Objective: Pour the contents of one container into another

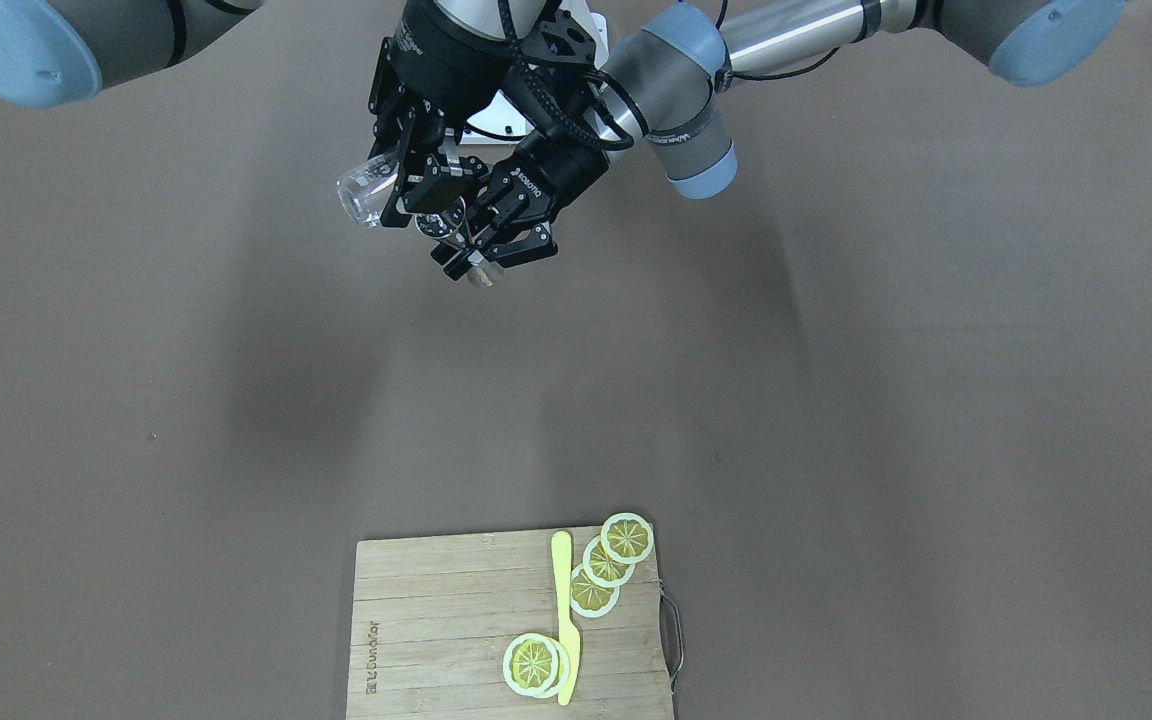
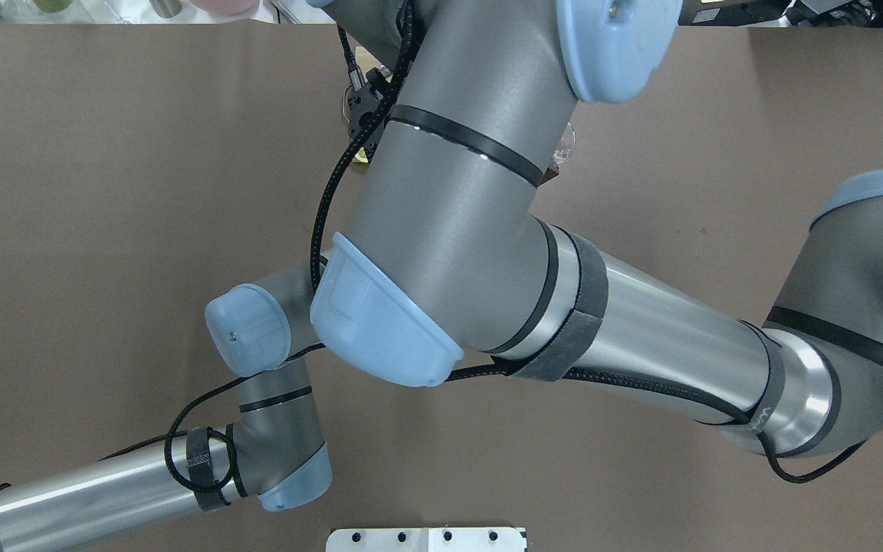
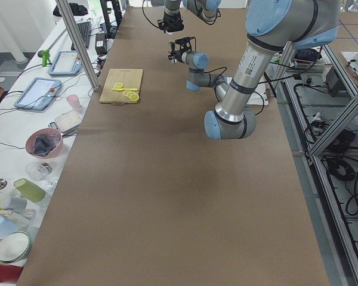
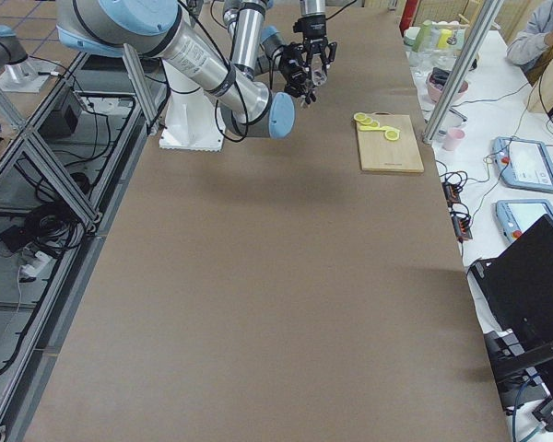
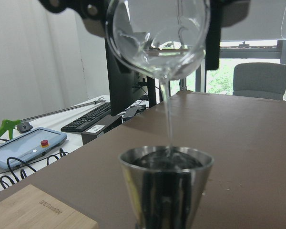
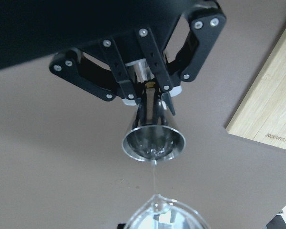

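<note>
Right fingers (image 5: 213,33) clamp the tilted glass (image 5: 157,38). Left fingers (image 6: 125,86) clamp the jigger (image 5: 166,186) beneath it, aloft over the counter's (image 1: 836,400) middle. Thin stream (image 5: 169,119) lands inside. Risk: jigger looks nearly full, so more tilt likely overflows.

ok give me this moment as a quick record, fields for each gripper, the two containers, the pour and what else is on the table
left gripper: shut on small grey steel hourglass jigger, held upright
right gripper: shut on small clear drinking glass, tipped mouth-down above the jigger
pour: thin clear stream falling from the glass lip into the jigger's top cone
jigger fill: liquid inside, seemingly near the rim
height: both held above the brown table
elsewhere: wooden cutting board with lemon slices and yellow knife, apart from both grippers
</note>
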### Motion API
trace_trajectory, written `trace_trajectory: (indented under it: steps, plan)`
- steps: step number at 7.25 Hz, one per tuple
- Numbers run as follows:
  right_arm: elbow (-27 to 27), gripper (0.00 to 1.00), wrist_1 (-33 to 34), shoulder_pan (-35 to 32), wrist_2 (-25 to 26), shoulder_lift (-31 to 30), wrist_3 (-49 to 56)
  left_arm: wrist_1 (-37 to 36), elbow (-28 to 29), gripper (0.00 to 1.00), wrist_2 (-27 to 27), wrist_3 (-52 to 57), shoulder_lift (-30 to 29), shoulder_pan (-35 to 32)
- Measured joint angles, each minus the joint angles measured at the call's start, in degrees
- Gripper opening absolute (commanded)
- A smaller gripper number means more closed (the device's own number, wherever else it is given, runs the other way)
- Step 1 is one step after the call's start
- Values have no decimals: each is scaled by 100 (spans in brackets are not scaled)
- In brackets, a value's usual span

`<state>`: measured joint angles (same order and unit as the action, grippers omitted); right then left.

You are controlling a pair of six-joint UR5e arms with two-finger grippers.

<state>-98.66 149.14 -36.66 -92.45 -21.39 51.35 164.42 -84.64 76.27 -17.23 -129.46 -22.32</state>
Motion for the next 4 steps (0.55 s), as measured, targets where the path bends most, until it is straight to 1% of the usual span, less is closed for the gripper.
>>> trace_trajectory:
  steps: [2,4]
  plan:
    - [-116,0,-3,-98,-236,37,4,-8,11,0,-6,0,0,1]
    - [-277,0,-65,-325,-659,16,5,-14,29,0,-5,0,0,6]
